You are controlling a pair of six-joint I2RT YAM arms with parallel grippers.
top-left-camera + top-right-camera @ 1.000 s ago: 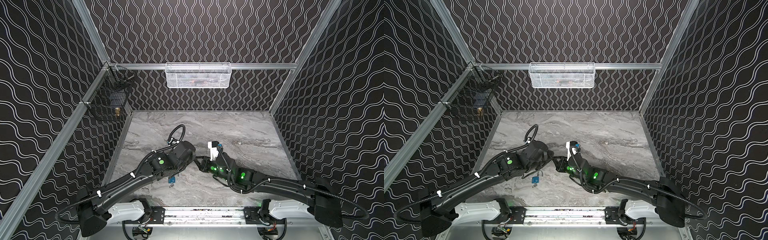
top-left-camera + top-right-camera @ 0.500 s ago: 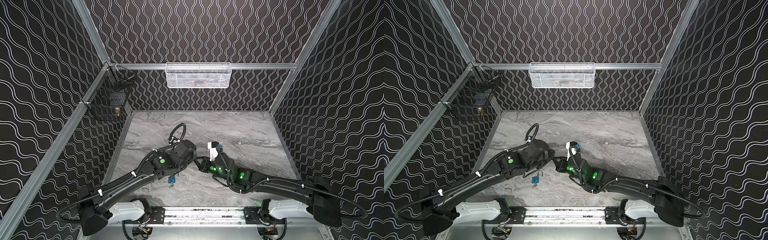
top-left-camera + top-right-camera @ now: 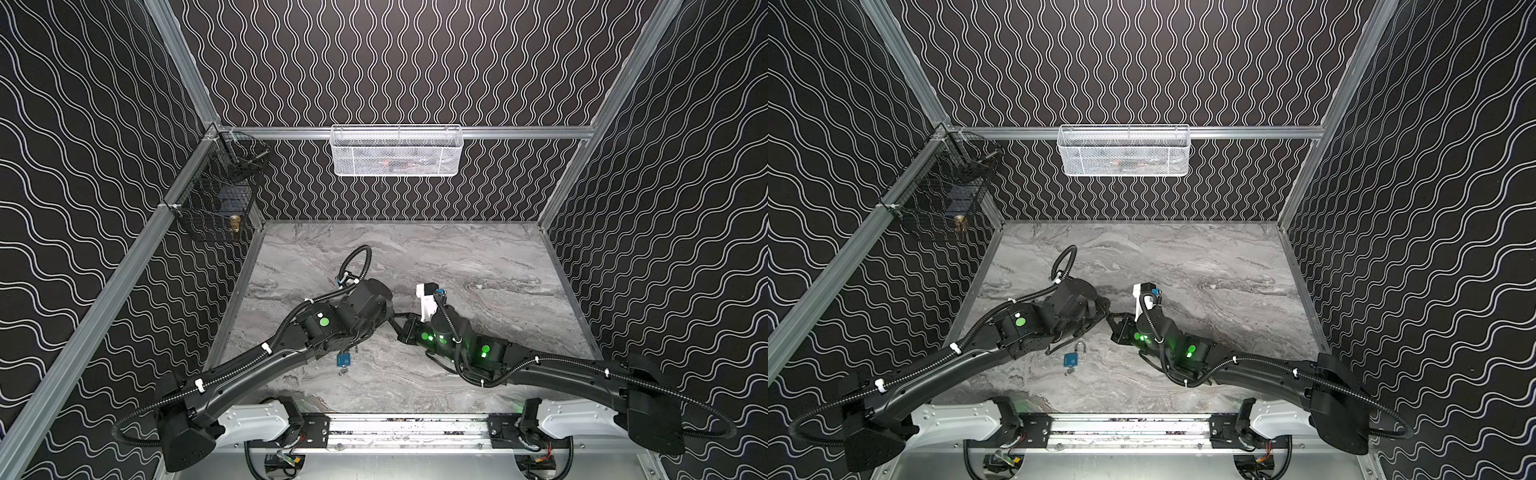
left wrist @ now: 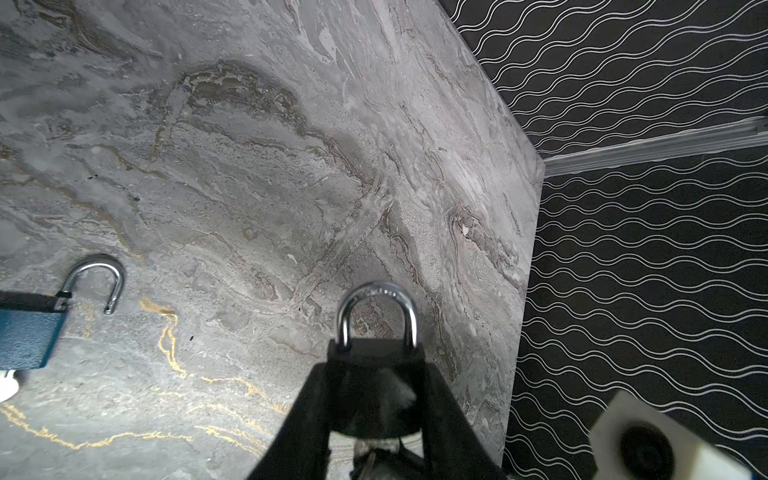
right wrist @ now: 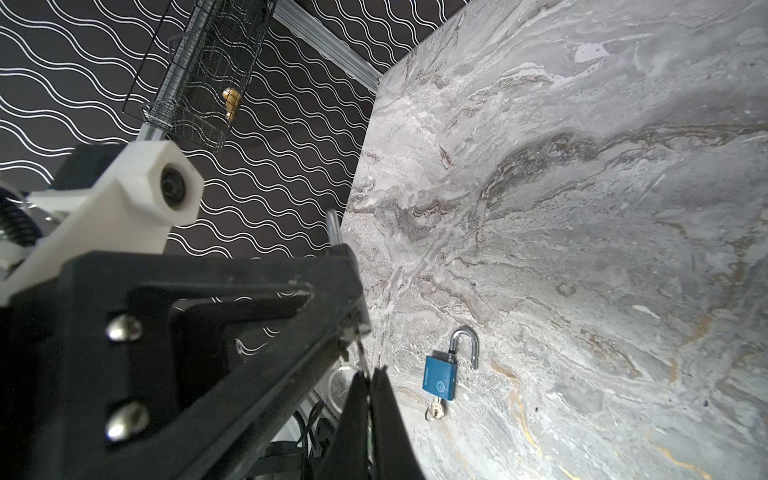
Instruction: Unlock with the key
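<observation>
My left gripper (image 4: 376, 399) is shut on a black padlock (image 4: 376, 374) and holds it above the marble table (image 4: 249, 166). The padlock's steel shackle (image 4: 376, 307) is closed and points away from the wrist. At the padlock's underside my right gripper (image 5: 369, 376) is shut on a thin silver key (image 5: 362, 357), whose blade reaches up to the lock. The two grippers meet tip to tip in both top views, right gripper (image 3: 401, 326) against left gripper (image 3: 1105, 312). There the lock and key are hidden.
A blue padlock (image 3: 343, 360) (image 5: 440, 380) lies on the table near the left arm, shackle swung open, its own key (image 5: 434, 411) in it. A white mesh basket (image 3: 397, 151) hangs on the back wall. In the left corner hangs a black wire basket (image 3: 216, 199).
The right gripper's jaws have closed the last bit on the key. Both arms have stayed almost still, meeting at the same spot.
</observation>
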